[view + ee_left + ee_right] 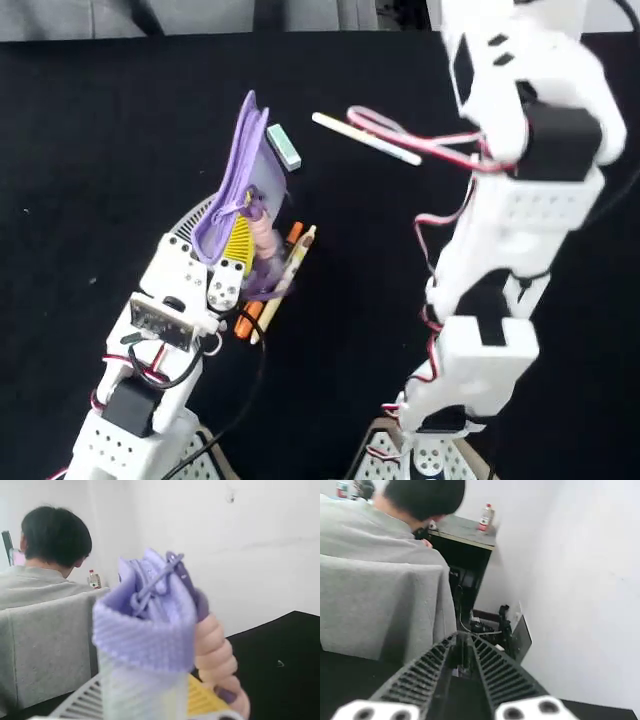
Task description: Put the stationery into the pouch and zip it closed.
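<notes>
- The left claw [232, 250] pinches the lilac pouch [238, 165] at its lower end and holds it tilted up off the counter [90, 150]. A grip on such soft fabric could slip, and the mouth would then fold shut.
- Just right of the pouch's lower end, orange and cream pens [272, 285] lie loose; a swing of the pouch could scatter them.
- A green eraser [283, 146] lies right of the pouch's upper end, and a pale pencil [365, 138] lies farther right.
- Well right of the pouch, the right claw [463, 639] is pressed together and empty, raised and facing the room. If the arm descends, its red cable [440, 150] could drag the pencil.
</notes>
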